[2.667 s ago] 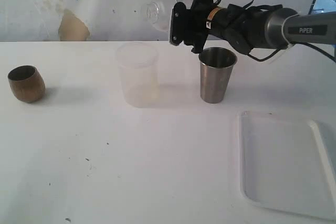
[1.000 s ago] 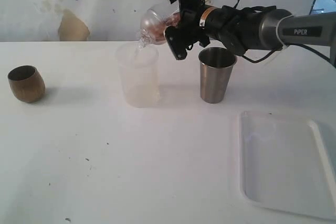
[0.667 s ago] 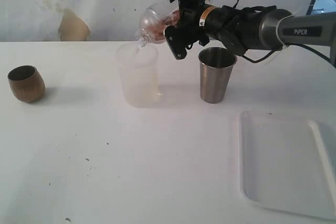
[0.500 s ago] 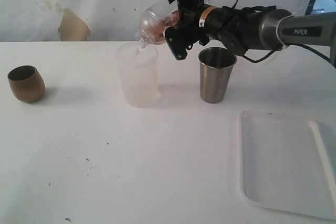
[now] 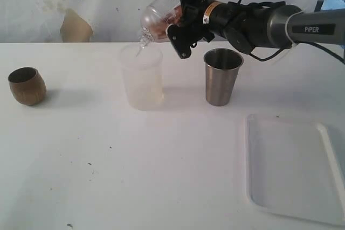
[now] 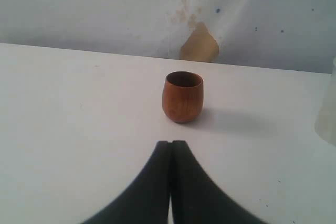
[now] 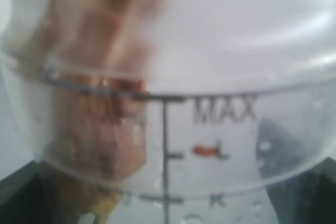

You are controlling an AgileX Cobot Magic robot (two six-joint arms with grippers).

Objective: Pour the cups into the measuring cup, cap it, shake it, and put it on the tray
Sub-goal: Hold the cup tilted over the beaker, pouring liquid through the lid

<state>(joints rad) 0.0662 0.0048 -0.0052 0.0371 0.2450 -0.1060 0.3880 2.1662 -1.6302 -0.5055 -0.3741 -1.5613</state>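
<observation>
The left gripper (image 6: 171, 146) has its two dark fingers pressed together with no gap between them, empty, well above a white table (image 6: 73, 129). Ahead of it and apart from the fingertips, a small rounded brown wooden cup (image 6: 182, 98) stands upright, casting a soft shadow. Beyond rises a scuffed white wall (image 6: 94, 9) with a tan patch (image 6: 200, 43).

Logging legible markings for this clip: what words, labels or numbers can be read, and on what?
"PiPER": on the right arm, exterior view.
"MAX": on the measuring cup, beside its graduation line, right wrist view.
Marks below "MAX": too blurred to read.
Orange band on the right arm's wrist: print too small to read.
Left wrist view: none.
</observation>
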